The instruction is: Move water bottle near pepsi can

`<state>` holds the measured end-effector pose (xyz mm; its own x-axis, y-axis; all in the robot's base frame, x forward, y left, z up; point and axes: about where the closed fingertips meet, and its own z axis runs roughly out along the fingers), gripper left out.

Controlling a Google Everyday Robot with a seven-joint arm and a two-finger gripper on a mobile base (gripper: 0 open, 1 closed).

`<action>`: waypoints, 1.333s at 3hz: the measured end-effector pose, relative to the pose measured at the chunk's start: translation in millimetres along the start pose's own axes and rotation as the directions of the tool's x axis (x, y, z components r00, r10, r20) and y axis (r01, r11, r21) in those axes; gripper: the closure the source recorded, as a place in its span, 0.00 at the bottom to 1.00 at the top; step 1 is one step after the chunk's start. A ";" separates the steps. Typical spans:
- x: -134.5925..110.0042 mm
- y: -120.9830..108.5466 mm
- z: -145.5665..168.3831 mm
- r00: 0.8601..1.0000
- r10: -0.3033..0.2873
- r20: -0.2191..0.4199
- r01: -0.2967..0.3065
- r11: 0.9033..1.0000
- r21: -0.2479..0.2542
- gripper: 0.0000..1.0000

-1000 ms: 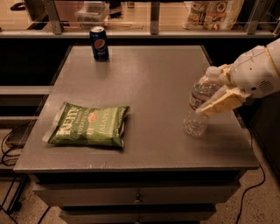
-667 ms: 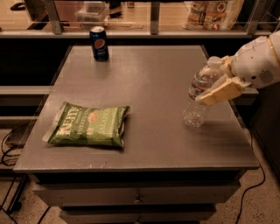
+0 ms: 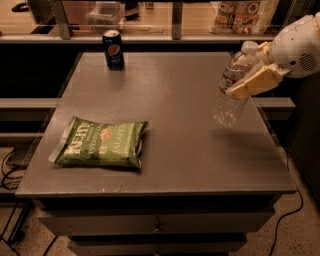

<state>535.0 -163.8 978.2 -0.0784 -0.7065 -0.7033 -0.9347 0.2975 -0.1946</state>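
The water bottle (image 3: 230,92) is a clear ribbed plastic bottle with a white cap, tilted and held in the air above the right side of the grey table (image 3: 175,135). My gripper (image 3: 252,75) comes in from the right edge and is shut on the bottle's upper half, its tan fingers (image 3: 257,81) across the label band. The pepsi can (image 3: 113,49), dark blue with a silver top, stands upright at the table's far left edge, well away from the bottle.
A green chip bag (image 3: 101,143) lies flat on the near left of the table. Bags (image 3: 245,15) and a clear container (image 3: 106,14) stand behind a rail beyond the table. Drawers (image 3: 155,225) are below the tabletop.
My gripper has lifted the water bottle off the table and carried it upward. The can and the chip bag have not moved.
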 end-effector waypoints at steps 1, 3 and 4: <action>-5.6 -14.3 17.4 0.999 0.035 0.014 -0.036 0.997 0.071 1.00; -38.9 -82.5 65.5 0.987 0.128 0.092 -0.147 0.960 0.240 1.00; -58.7 -121.3 93.1 0.973 0.186 0.134 -0.217 0.934 0.284 1.00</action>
<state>685.2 -98.6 979.4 -0.2036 -0.5464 -0.8124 -0.7574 0.6137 -0.2229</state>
